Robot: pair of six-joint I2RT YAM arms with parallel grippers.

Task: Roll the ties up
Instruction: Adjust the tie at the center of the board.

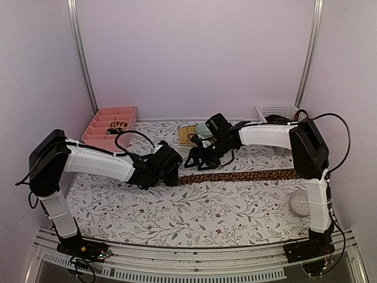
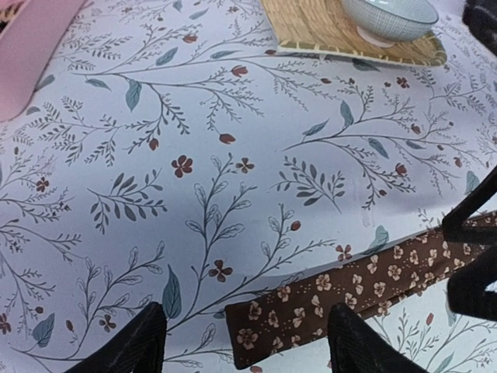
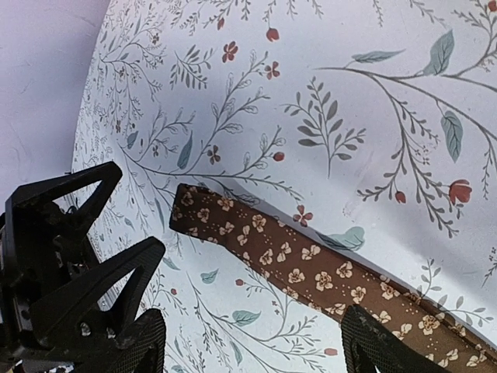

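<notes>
Top external view: one tie [image 1: 241, 175] laid flat, both grippers opened.
From above, the brown flower-patterned tie is seen stretched across the leaf-printed tablecloth [image 1: 177, 218], its left end beside the left gripper [image 1: 175, 172], with the right gripper [image 1: 197, 162] just behind the strip; a pink tray [image 1: 109, 127], a woven mat [image 1: 187, 134] carrying a bowl [image 1: 203, 130] and a white basket [image 1: 277, 112] are set along the back. In the left wrist view, the tie's squared end is seen lying on the tablecloth between the left gripper's fingers [image 2: 128, 346], which are spread apart and clamped on nothing. In the right wrist view, the right gripper's fingers [image 3: 136, 346] are likewise held wide, and the tie is seen slanting past the gap and under one finger; contact cannot be told.
</notes>
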